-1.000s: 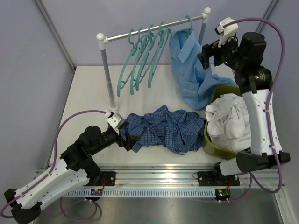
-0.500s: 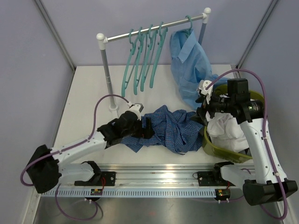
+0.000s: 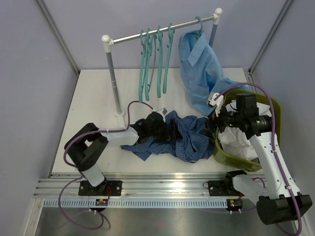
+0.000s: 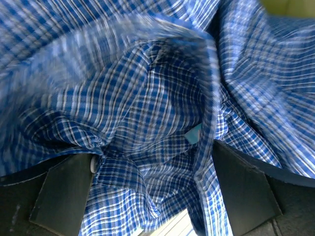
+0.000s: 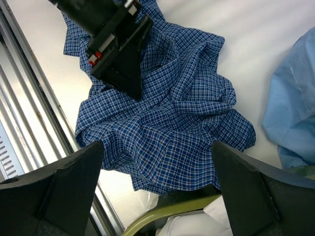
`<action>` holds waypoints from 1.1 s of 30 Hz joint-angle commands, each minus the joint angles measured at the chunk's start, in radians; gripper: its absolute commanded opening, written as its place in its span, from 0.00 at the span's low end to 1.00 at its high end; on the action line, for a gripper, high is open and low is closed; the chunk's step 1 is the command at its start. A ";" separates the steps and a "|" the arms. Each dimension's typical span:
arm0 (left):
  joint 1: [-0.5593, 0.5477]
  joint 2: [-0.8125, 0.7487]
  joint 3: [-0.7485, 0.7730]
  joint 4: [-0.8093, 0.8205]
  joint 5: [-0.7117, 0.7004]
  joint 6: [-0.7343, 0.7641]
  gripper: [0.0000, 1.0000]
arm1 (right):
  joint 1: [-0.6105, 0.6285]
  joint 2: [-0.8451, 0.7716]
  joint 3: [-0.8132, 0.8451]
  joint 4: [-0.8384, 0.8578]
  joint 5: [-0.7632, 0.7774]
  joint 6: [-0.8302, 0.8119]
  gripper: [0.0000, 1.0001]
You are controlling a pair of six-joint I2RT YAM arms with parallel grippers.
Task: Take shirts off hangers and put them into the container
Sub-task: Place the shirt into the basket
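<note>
Though bunched, perhaps five hangers (image 3: pixel 144 69)

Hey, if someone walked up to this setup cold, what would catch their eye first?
The dark blue checked shirt crumpled on the table, the left gripper open in its folds and the right gripper open near its right end. Then the light blue shirt hanging at the right end of the rail beside four bare teal hangers, and the white shirt heaped in the olive basket.

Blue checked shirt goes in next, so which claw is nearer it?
Left. The left claw is pressed into the blue checked shirt, open among its folds; the right claw hovers open above its other end.
</note>
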 commanded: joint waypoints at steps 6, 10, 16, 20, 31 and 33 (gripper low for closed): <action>-0.009 0.114 0.080 0.133 0.108 -0.020 0.97 | 0.002 -0.005 -0.043 0.049 0.014 0.026 0.98; -0.032 0.160 0.155 -0.074 -0.062 0.096 0.64 | 0.002 -0.005 -0.058 0.066 -0.013 0.040 0.98; -0.044 -0.031 0.009 0.053 -0.125 0.221 0.07 | 0.002 0.026 -0.040 -0.066 -0.124 -0.130 0.98; -0.097 -0.309 -0.044 0.064 -0.167 0.410 0.00 | 0.005 0.047 -0.021 -0.230 -0.264 -0.384 0.99; -0.141 -0.583 0.270 -0.141 0.042 0.670 0.00 | 0.198 0.155 0.120 0.004 -0.384 -0.347 1.00; -0.144 -0.549 0.389 -0.146 0.086 0.673 0.00 | 0.224 0.178 0.182 0.118 -0.452 -0.213 0.99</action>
